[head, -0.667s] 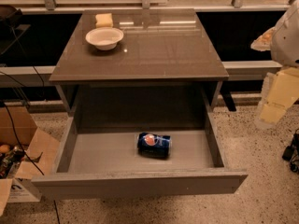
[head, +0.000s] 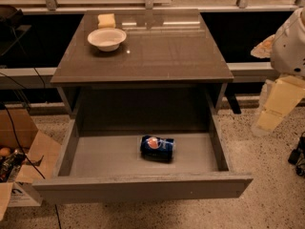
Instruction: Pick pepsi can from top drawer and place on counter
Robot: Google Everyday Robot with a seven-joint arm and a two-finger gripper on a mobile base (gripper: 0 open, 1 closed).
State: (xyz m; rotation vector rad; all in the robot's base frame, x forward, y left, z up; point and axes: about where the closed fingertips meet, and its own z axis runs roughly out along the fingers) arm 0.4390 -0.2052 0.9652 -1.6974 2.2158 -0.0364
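Little has shifted: the dark blue pepsi can [head: 157, 148] lies centre frame in the open grey top drawer [head: 105, 157] — the cream gripper [head: 274, 113] hangs far right, its jaws fully open — the reach has not begun.

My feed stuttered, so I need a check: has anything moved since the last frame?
Only the pincer has moved slightly. The pincer hangs at the right edge of the view, outside the drawer and apart from the can. The can lies on its side on the drawer floor as before, and the bowl sits on the counter where it was.
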